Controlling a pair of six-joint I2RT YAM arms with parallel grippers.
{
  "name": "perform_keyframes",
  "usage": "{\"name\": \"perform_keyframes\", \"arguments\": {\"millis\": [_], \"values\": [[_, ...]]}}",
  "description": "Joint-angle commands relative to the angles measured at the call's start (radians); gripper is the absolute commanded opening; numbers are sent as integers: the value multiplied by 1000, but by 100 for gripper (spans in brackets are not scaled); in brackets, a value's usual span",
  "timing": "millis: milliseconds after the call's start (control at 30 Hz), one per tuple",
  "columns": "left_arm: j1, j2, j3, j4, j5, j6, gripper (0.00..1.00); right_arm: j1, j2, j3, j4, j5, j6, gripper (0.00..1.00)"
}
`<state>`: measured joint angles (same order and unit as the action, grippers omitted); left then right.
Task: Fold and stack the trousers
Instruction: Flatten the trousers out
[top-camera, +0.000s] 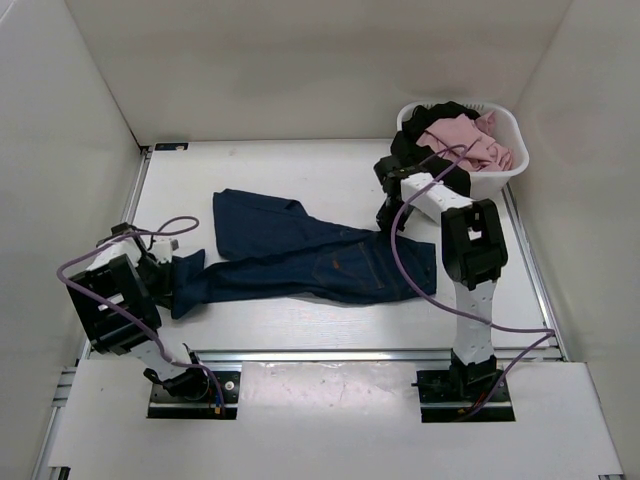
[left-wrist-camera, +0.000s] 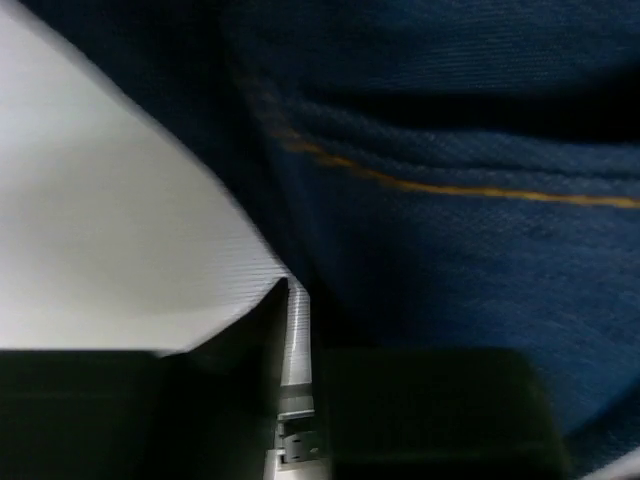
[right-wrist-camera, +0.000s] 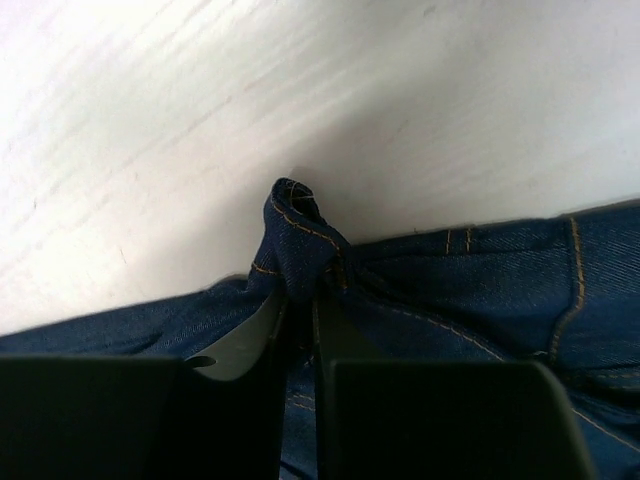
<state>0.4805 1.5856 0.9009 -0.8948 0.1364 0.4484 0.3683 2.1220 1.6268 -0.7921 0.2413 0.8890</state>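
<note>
Trousers (top-camera: 300, 255) lie spread, left fingers (left-wrist-camera: 420, 410) pinching a leg end, right fingers (right-wrist-camera: 430, 420) a raised fold.

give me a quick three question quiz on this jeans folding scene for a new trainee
1. True or false: the dark navy-blue denim jeans are already folded in half.
2. What is the right gripper pinching? A a bunch of denim, B a sock, C nothing.
3. Fill in: the pink garment lies in the white plastic ____.
Key: 1 false, they lie spread out, legs apart; 2 A; 3 basket.
</note>
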Motion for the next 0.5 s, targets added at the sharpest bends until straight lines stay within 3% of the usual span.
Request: {"name": "perform_keyframes", "arguments": {"millis": [0,200,467], "values": [[0,-29,-5,-7,109,23,14,59,-98,13,-75,59,-56,0],[0,-78,49,19,22,13,14,118,-243,47,-65,95,-85,0],[9,-107,248,22,-80,44,14,150,-411,56,-56,176,-110,0]]}}
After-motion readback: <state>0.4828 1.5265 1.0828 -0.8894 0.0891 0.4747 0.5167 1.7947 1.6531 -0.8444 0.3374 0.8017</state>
